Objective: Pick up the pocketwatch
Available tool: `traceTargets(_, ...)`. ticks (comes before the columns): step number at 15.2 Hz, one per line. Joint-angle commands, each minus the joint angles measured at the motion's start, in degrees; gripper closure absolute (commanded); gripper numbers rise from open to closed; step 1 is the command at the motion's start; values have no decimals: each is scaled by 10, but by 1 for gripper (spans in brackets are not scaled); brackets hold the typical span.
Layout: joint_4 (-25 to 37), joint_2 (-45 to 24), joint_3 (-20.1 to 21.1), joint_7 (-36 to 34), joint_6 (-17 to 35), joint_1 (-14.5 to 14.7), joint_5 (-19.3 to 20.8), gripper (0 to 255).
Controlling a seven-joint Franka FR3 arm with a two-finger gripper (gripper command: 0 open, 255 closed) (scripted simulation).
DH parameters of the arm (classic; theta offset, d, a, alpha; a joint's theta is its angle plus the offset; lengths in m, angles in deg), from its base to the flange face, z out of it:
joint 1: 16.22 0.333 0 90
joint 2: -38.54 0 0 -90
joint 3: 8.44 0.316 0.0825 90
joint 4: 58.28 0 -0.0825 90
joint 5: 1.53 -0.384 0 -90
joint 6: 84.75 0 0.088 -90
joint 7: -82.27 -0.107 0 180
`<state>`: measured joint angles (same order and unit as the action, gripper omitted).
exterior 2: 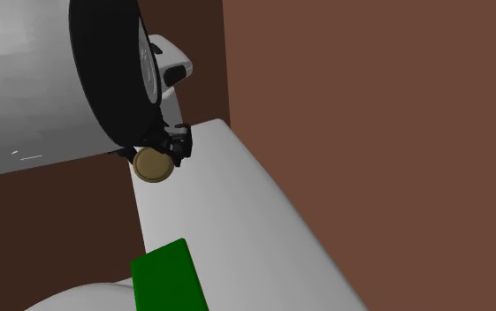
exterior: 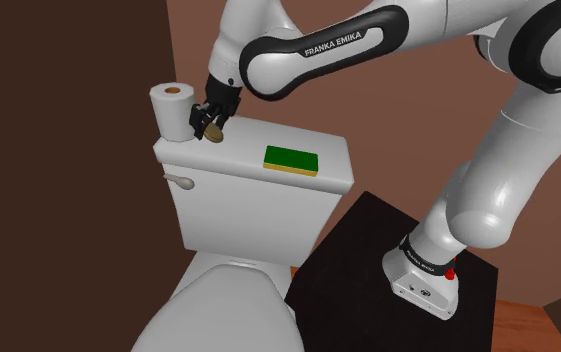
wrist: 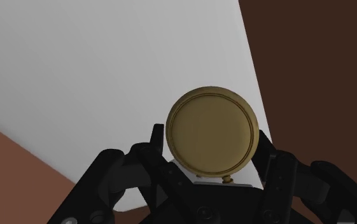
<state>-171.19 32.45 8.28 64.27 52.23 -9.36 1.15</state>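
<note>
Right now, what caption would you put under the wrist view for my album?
Black gripper clasps a round gold pocketwatch over the white toilet tank lid.

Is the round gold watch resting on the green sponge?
No: in the shoulder view the watch is beside the paper roll, while the green sponge lies apart on the tank lid.

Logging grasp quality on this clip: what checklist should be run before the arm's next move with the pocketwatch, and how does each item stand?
1. Pincer clasps the pocketwatch on both sides: ok.
2. Pocketwatch clear of the tank lid: cannot tell.
3. Toilet roll apart from the pincer: cannot tell, very close.
4. Green sponge out of the way: ok.
</note>
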Motion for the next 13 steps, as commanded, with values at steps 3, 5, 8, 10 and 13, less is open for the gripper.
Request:
traceTargets(3, 20, 10, 1, 3, -29, -1, -5, 255)
traceTargets(5, 30, 14, 1, 5, -44, -1, -7, 255)
traceTargets(8, 47, 20, 1, 7, -66, -1, -10, 255)
traceTargets(10, 59, 23, 1, 8, -80, -1, -11, 255)
traceTargets(13, 66, 24, 1, 8, -89, -2, -12, 255)
